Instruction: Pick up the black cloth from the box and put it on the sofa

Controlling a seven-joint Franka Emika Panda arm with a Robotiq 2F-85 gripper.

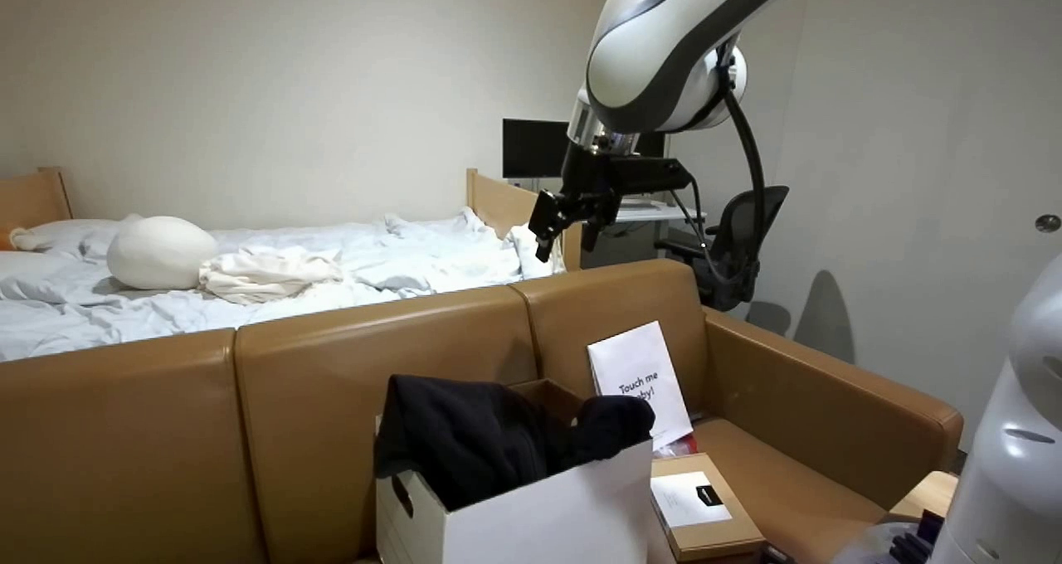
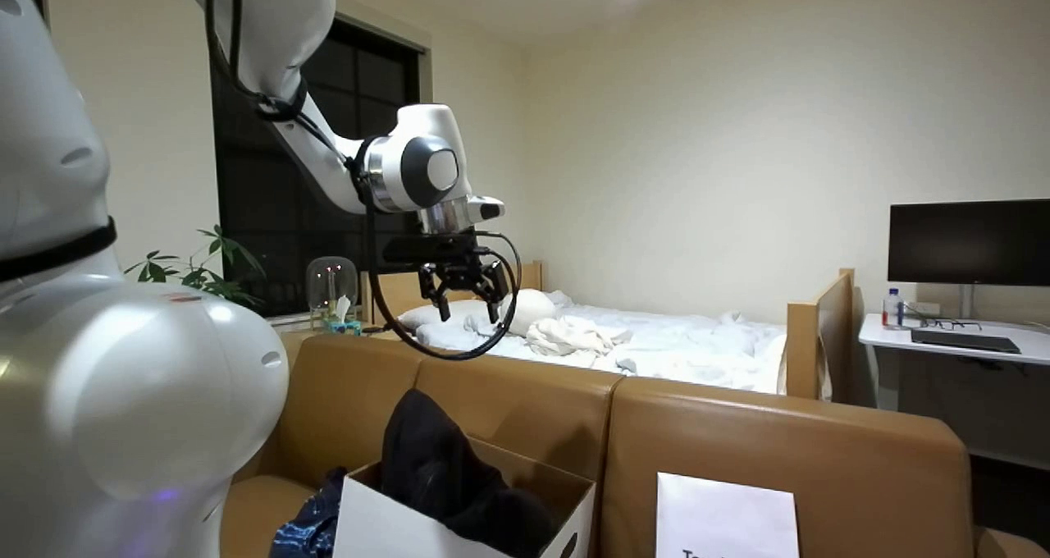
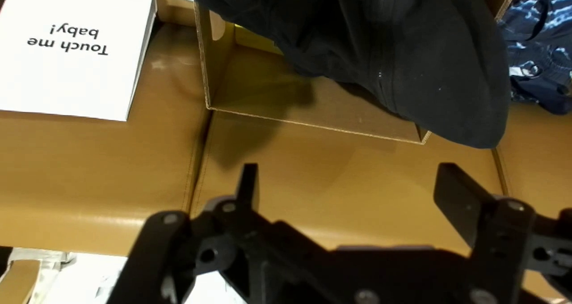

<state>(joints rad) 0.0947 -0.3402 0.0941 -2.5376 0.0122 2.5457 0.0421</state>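
Two fingers (image 3: 460, 197) stand apart: center the gripper (image 2: 469, 313) above the left peak of the black cloth (image 1: 485, 431), then descend.

The arm (image 1: 630, 58) is clad in glossy, rounded white shells (image 2: 164, 377) marked with small oval recesses (image 2: 77, 157), with dark grey cladding (image 2: 415, 168) fitted at the wrist (image 2: 426, 123) and a silver metal collar (image 2: 447, 216) set below it; a broad black band (image 2: 57, 250) is wrapped around the arm lower down. Black cables (image 1: 752, 149) are run along the outside, gathered under black straps (image 2: 281, 108) and hung in loops. The gripper (image 3: 351, 166) is finished in black, its angular, flat-faced fingers (image 3: 464, 201) being joined to linkages (image 3: 145, 250) in which round screws (image 3: 171, 218) are seated.
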